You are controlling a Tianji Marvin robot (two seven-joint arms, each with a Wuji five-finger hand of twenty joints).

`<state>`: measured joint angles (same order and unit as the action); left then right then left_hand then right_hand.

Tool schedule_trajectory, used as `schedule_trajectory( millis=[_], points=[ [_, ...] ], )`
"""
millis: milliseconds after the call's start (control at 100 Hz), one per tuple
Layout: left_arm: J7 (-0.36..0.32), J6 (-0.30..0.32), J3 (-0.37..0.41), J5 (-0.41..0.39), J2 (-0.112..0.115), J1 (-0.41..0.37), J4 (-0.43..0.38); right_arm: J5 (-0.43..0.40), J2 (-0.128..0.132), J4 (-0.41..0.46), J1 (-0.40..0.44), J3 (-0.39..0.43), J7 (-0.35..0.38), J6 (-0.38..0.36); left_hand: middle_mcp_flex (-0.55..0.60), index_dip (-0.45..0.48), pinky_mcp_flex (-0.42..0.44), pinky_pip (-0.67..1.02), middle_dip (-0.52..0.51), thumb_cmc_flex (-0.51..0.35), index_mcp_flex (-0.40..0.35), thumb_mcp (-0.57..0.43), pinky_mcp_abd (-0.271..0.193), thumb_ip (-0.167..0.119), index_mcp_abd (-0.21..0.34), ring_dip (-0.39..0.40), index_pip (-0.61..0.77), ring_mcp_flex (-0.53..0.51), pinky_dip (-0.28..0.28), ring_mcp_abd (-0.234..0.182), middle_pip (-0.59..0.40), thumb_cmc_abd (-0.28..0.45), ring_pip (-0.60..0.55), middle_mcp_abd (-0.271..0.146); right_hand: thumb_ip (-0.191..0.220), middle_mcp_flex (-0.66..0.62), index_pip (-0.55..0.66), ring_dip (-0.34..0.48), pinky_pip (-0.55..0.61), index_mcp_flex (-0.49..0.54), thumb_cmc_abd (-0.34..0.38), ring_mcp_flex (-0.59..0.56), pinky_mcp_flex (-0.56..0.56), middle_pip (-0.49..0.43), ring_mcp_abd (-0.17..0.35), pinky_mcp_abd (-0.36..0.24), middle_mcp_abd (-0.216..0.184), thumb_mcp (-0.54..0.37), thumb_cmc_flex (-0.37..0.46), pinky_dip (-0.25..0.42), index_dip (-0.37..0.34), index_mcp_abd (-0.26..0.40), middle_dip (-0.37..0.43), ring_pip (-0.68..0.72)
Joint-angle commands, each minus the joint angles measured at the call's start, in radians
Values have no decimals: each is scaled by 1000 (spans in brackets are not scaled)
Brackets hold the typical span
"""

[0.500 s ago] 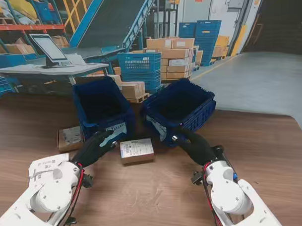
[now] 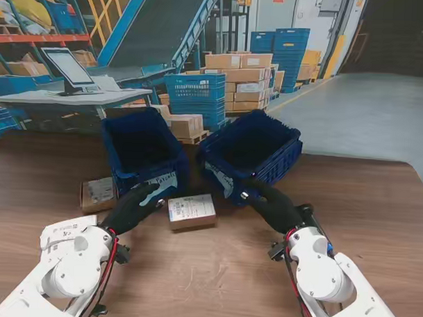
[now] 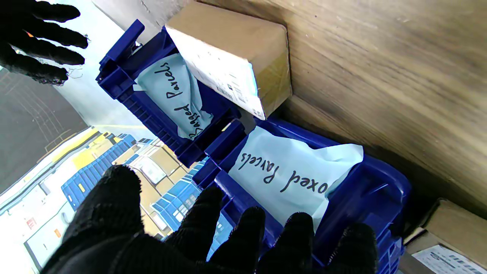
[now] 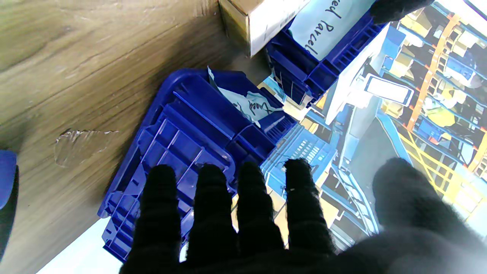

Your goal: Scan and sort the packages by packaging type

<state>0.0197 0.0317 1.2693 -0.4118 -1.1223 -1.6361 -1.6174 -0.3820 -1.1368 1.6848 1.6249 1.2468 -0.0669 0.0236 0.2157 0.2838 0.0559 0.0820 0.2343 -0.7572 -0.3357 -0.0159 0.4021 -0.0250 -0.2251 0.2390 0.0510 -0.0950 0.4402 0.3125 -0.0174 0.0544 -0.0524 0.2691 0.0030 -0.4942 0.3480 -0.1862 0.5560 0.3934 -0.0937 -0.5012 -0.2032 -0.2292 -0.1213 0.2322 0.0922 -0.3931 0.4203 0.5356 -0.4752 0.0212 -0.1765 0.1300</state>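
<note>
**Me:** Both hands are empty with fingers spread: my left hand (image 2: 137, 203) hovers over the table just to the left of the small boxed parcel (image 2: 191, 211), and my right hand (image 2: 271, 204) is to its right, by the near corner of the right crate (image 2: 284, 155).

**Partner:** And the parcel itself?

**Me:** Flat on the wooden table (image 2: 214, 277), label up, between my hands and just in front of the gap between the two crates. A second box (image 2: 98, 193) lies farther left, beside the left crate (image 2: 171, 172).

**Partner:** Which crate takes it?

**Me:** The left wrist view shows the "Boxed Parcels" label (image 3: 289, 173) on the left one, "Bagged Parcels" (image 3: 179, 97) on the other.

**Partner:** What could go wrong?

**Me:** I judge the parcel sits so close to the crate walls that my fingers could bump a crate or push the box under its rim. A one-sided pinch might also tilt it and hide the label from scanning.
</note>
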Motion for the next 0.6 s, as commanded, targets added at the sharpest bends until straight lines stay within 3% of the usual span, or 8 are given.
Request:
schedule_trajectory(
  millis=[0, 250, 590],
  points=[
    [-11, -2, -1, 7, -4, -7, -14, -1, -5, 9, 6, -2, 11, 7, 21, 16, 9, 2, 12, -38, -15, 35, 14, 5, -3, -8, 7, 5, 3, 18, -2, 42, 26, 4, 4, -9, -9, -24, 9, 7, -10, 3, 5, -5, 1, -1, 10, -7, 3, 10, 0, 17, -11, -2],
    [-60, -31, 54, 6, 7, -46, -61, 1, -6, 12, 9, -3, 9, 8, 19, 16, 9, 3, 12, -40, -15, 35, 10, 5, -6, -8, 7, 8, 3, 18, -1, 43, 27, 4, 4, -10, -10, -24, 8, 8, -10, 4, 5, -5, 1, 0, 10, -7, 2, 10, -1, 16, -11, -3],
    [-209, -77, 250, -14, 35, -206, -197, -1, -10, 3, 3, -10, -11, -13, 24, 16, 5, 4, 12, -38, -11, 35, 12, 4, -3, -8, 6, 4, 4, 21, -2, 43, 25, 5, 4, -9, -10, -24, 7, 8, -8, 5, 6, -5, 1, 0, 11, -7, 1, 11, -1, 16, -11, -3]
  ],
)
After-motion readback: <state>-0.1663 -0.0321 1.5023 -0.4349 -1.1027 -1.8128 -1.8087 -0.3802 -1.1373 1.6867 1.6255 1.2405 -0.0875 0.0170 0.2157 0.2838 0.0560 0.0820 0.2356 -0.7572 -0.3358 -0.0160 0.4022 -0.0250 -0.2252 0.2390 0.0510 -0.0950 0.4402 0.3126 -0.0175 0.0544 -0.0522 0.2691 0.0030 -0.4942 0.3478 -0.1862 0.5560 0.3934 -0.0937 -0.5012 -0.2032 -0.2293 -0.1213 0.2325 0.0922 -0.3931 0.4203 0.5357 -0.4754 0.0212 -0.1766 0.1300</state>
